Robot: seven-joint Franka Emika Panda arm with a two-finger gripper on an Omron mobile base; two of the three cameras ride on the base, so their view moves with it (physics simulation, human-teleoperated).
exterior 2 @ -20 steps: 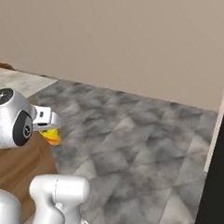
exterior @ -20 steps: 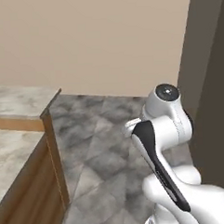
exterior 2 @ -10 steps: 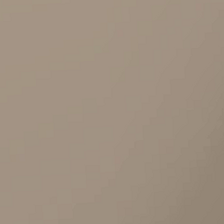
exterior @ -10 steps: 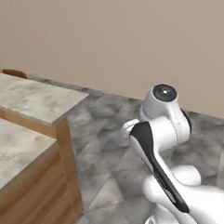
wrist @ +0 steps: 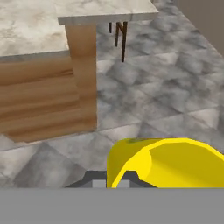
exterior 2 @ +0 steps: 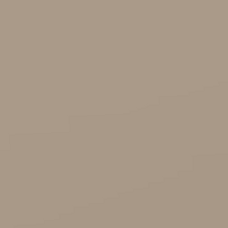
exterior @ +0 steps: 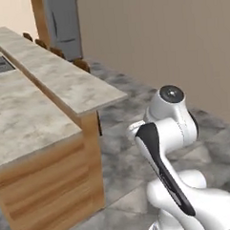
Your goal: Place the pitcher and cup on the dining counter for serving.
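The cup (wrist: 164, 162) sits right at the pincer (wrist: 113, 183), which is closed tight on it. It hangs over the grey floor (wrist: 166, 100), beside the worktop (exterior: 63, 86) end. Whether the cup holds anything cannot be told.

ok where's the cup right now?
In the hand view the yellow cup sits at the bottom right, right at the gripper, above the grey stone floor, off the dining counter, whose wood-panelled end is up and to the left.
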